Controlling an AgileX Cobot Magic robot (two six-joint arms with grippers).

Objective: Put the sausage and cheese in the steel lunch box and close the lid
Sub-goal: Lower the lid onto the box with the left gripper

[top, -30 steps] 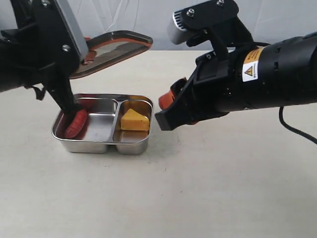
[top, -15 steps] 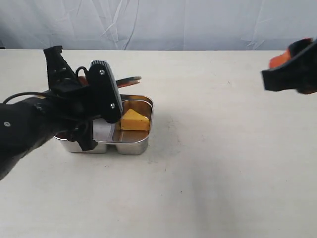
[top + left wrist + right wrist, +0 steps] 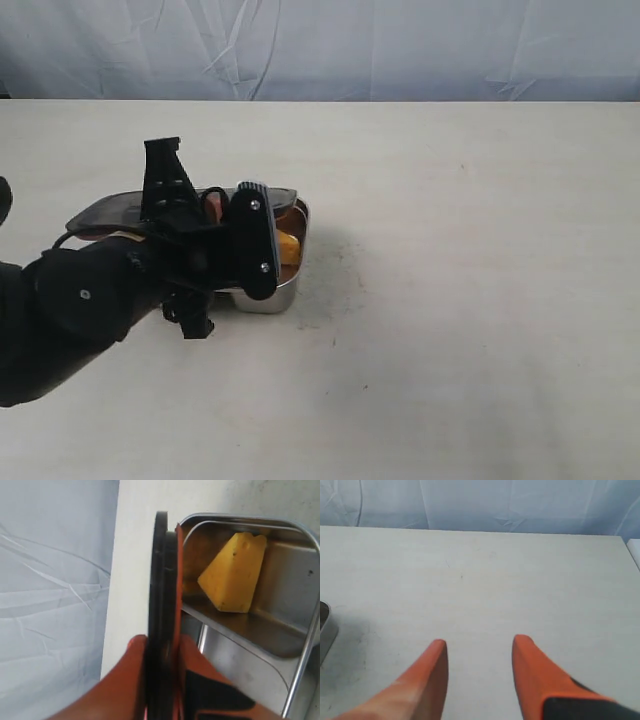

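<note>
Steel lunch box (image 3: 283, 293): sitting on the pale table (image 3: 460, 300), left of centre as I am looking across the room. Only its right end and front corner are showing, because the black left arm (image 3: 80, 300) is lying in front of the rest. A steel divider (image 3: 225, 622) is parting it into two compartments.

Cheese (image 3: 233, 574): a yellow-orange wedge, resting inside the right-end compartment with its broad base sitting close by the divider.

Lid (image 3: 161, 580): dark and tinted, with its orange seal facing the box. The left gripper (image 3: 161, 647) is clamping it, one orange finger (image 3: 125, 680) pressing on each face near the rim. From the room it is hanging tilted over the box, stretching out past the box's left end. It is not lying seated, since the wrist view is looking straight into the cheese's compartment beside the lid's edge. I cannot tell whether its far edge is touching the steel rim.

Right gripper (image 3: 479, 652): hovering over bare table well apart from the box, jaws standing apart with nothing between them. Only a corner of the box is peeking in at the edge of its wrist view, and the gripper itself is sitting outside the room view.

Backdrop (image 3: 400, 50): pale blue-grey cloth, hanging creased behind the table's far edge.
</note>
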